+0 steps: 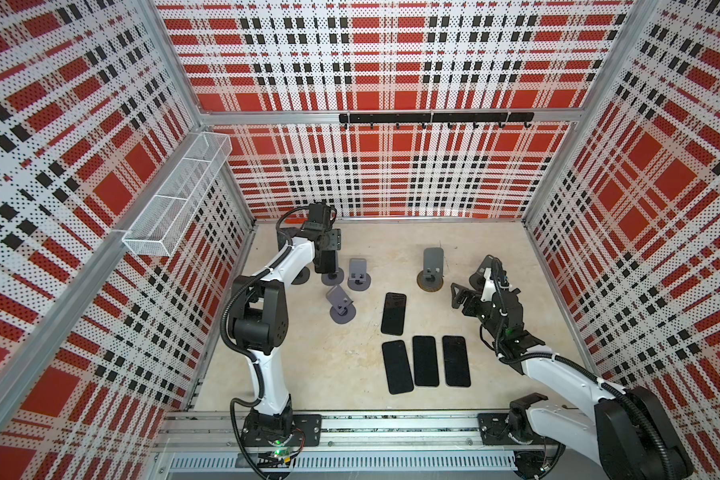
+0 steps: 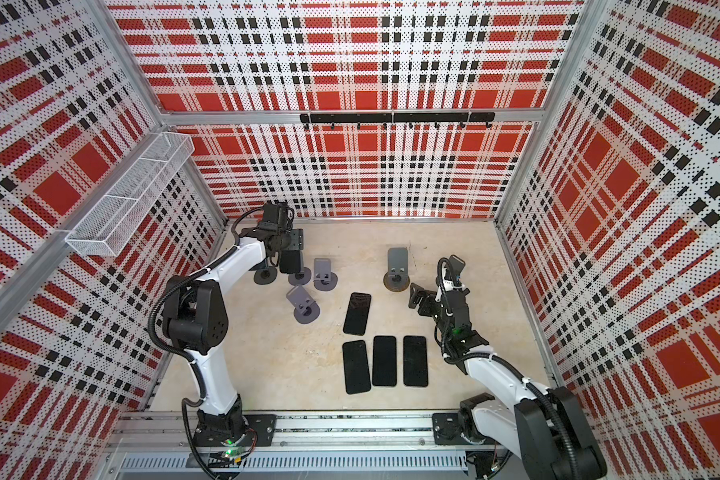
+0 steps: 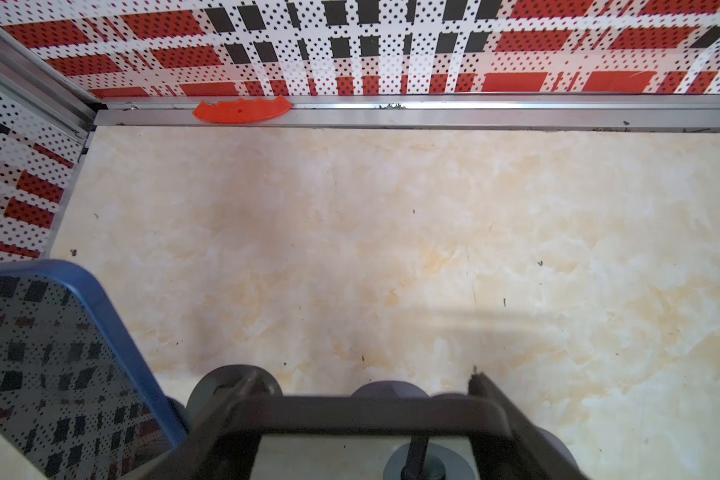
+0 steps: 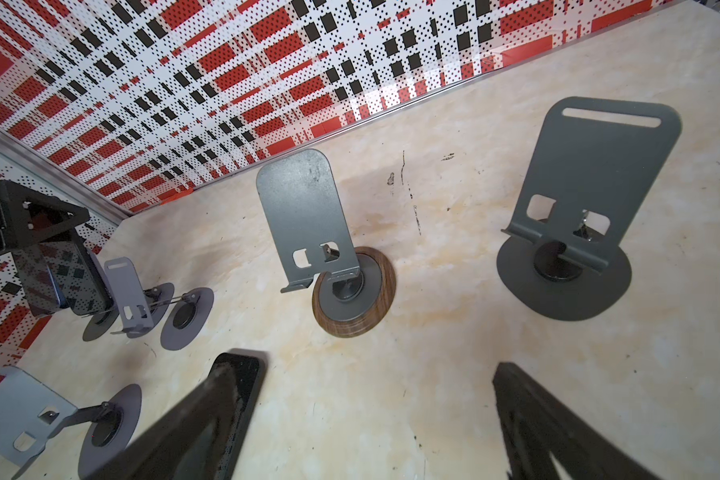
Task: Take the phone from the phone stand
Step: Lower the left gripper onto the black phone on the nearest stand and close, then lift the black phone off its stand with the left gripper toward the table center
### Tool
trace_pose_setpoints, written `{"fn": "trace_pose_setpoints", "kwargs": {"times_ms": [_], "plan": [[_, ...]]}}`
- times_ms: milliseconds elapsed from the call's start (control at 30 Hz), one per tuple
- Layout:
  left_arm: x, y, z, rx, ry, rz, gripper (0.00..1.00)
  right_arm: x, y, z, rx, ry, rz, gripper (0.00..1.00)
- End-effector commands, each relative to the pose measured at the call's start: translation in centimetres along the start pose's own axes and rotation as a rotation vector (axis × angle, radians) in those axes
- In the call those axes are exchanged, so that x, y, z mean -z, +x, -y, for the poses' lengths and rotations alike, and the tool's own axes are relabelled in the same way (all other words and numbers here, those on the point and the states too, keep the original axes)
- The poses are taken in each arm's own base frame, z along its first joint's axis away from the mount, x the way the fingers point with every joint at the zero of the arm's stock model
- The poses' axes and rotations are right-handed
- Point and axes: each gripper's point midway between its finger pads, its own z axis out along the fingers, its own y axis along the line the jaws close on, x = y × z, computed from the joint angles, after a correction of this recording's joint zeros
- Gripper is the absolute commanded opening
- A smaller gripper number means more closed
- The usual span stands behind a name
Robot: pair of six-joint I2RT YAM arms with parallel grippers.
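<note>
Black phone (image 1: 325, 262) upright between left jaws, on stand (image 1: 334, 277).

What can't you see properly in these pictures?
- Both top views: left end effector and upright phone hide most of the stand beneath.
- Left wrist view: fingers blurred, cut off by the edge; grip unclear.
- Right wrist view: corner stand cut off by the edge.

on the table (image 1: 308, 374), a row of three phones (image 1: 425, 360) lies side by side near the front, with a fourth phone (image 1: 393, 313) just behind its left end. at the back left a cluster of stands (image 1: 341, 312) sits close together, and the rearmost seems to carry an upright phone (image 1: 326, 262). right of the cluster, well apart, is a lone stand (image 1: 432, 270), with another stand (image 4: 599, 166) to its right.
</note>
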Motion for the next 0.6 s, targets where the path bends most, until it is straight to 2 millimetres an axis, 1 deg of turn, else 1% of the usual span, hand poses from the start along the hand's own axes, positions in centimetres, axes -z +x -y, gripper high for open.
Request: {"fn": "trace_pose_setpoints", "kwargs": {"times_ms": [0, 167, 400, 567], "plan": [[0.8, -1.3, -0.2, 0.0, -0.019, 0.037, 0.7, 0.2, 0.0, 0.1, -0.007, 0.002, 0.015, 1.0], [2.6, -2.7, 0.3, 0.014, 0.01, 0.077, 0.7, 0.1, 0.0, 0.1, -0.007, 0.002, 0.014, 1.0], [6.4, -4.9, 0.6, 0.053, 0.062, 0.148, 0.68, 0.1, 0.0, 0.1, -0.006, 0.0, 0.013, 1.0], [8.6, -5.9, 1.3, 0.073, 0.114, 0.182, 0.67, 0.1, -0.1, 0.0, -0.007, -0.001, 0.015, 1.0]]}}
